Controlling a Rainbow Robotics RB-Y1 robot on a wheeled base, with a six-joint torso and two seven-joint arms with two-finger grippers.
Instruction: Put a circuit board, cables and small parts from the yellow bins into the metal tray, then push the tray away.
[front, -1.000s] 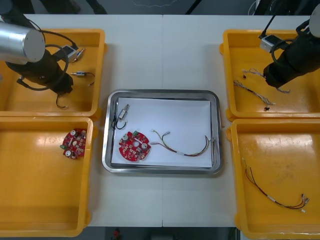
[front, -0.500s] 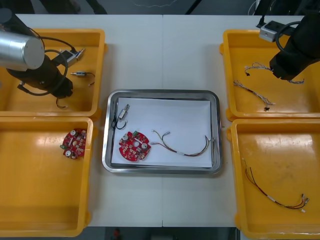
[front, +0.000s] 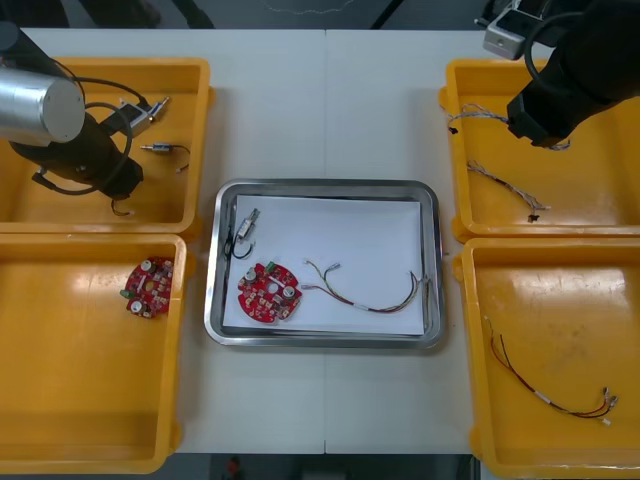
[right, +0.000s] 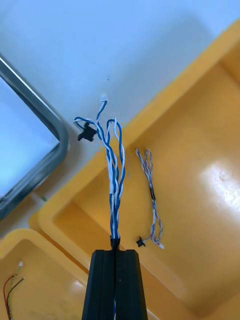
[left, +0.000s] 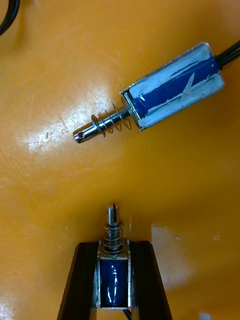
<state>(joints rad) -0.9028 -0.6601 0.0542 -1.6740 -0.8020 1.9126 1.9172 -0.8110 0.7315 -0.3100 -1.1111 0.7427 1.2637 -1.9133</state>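
Right jaws half-hide cable (right: 114, 170); left jaws, metal part (left: 114, 272).

No text, label, brand, number or sign can be read anywhere: the yellow bins (front: 160, 200), the metal tray (front: 325, 185), the red circuit boards (front: 267, 293) and the small metal parts (left: 170, 87) carry nothing legible

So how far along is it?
Done: the metal tray holds a circuit board, a red and yellow cable and a small metal part. In hand: right gripper holds a blue and white cable above the far right bin; left gripper grips another metal part in the far left bin. Left: place both, push the tray away.
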